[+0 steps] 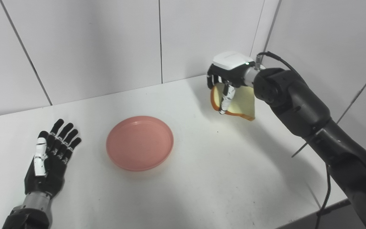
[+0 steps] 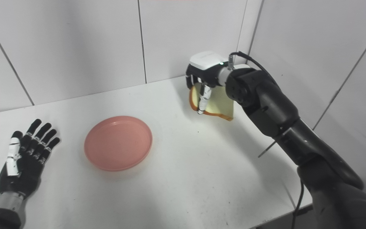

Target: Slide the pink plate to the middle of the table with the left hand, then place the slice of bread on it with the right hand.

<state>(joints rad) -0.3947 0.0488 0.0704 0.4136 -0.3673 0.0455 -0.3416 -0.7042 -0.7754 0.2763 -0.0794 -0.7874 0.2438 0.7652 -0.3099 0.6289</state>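
1. Slice of bread point(image 1: 238, 103) held off the counter point(image 1: 202, 165) at about 2 o'clock from the pink plate point(image 1: 140, 142), hanging nearly upright from the right hand point(image 1: 229, 71).
2. Right-hand thumb running down the slice's front face; fingers over its top edge and hidden behind, so exact pinch unclear.
3. Judged light, soft and floppy: likely to bend or tear at the crust if squeezed hard, likely to swing when carried.
4. Best gripped along one crust edge, as now, with gentle pressure; lower crust left free to land first.
5. Pink plate resting flat near the counter's middle, well apart from the bread, empty and apparently ready.
6. Plate judged stiff, light and smooth, prone to sliding on the slick counter if bumped; rim the natural place to push.
7. Left hand point(image 1: 51, 152) lying at 9 o'clock of the plate, fingers spread wide, holding nothing, near but not touching the rim.
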